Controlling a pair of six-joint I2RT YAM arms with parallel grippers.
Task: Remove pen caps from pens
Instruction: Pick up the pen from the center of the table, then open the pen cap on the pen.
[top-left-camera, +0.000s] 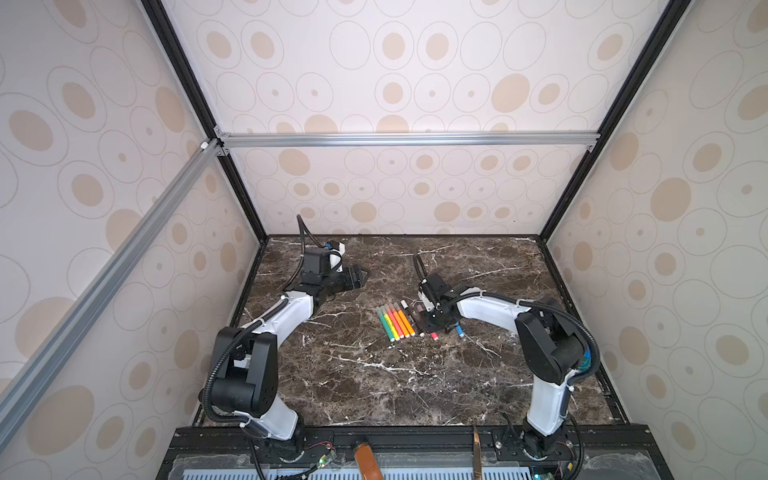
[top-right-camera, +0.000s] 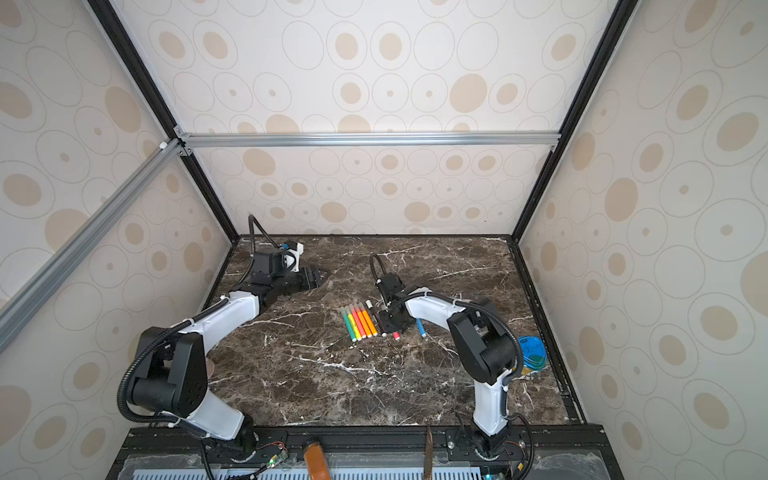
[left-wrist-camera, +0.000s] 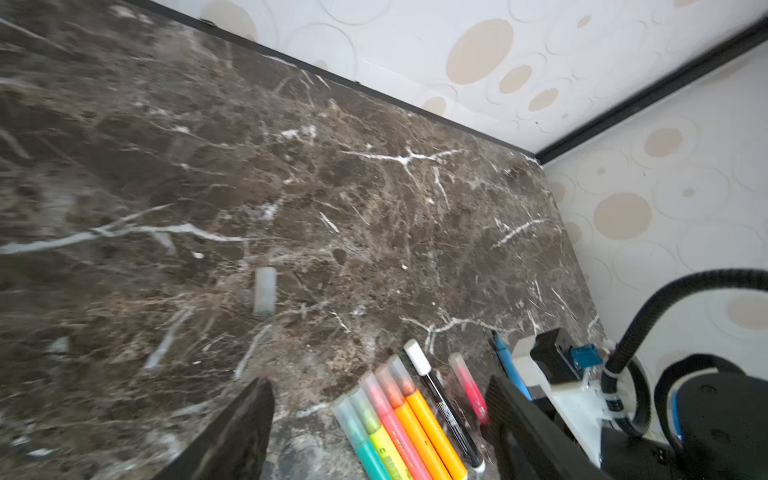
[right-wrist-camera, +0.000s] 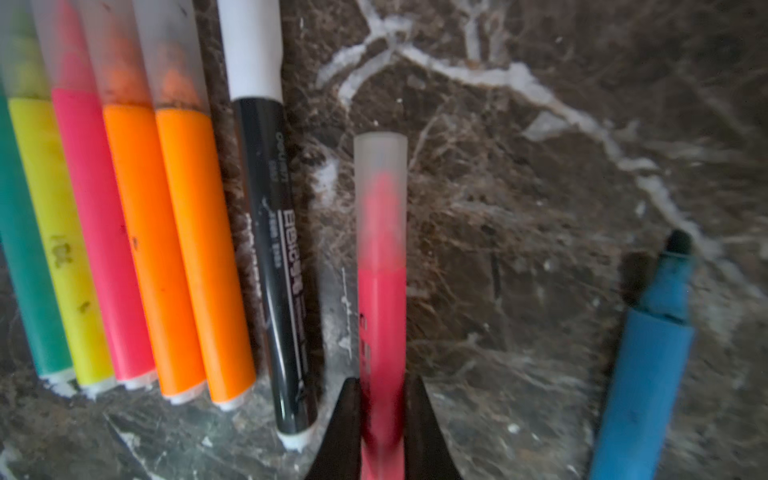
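Observation:
Several capped pens (top-left-camera: 395, 322) lie side by side mid-table: green, yellow, pink, two orange (right-wrist-camera: 199, 249), and a black one (right-wrist-camera: 270, 249) with a white cap (right-wrist-camera: 251, 45). My right gripper (right-wrist-camera: 382, 382) is shut on the barrel of a pink pen (right-wrist-camera: 381, 299), whose translucent cap (right-wrist-camera: 380, 166) is still on. Beside it lies a blue pen (right-wrist-camera: 648, 365), uncapped, its tip bare. One loose translucent pen cap (left-wrist-camera: 264, 291) rests on the marble in front of my left gripper (left-wrist-camera: 376, 382), which stands open and holds nothing, at the far left (top-left-camera: 365, 276).
The marble table (top-left-camera: 374, 374) is boxed in by patterned walls on three sides. A blue round lid-like object (top-right-camera: 532, 351) lies near the right wall behind the right arm. A brown object (top-left-camera: 365, 457) sits at the front rail.

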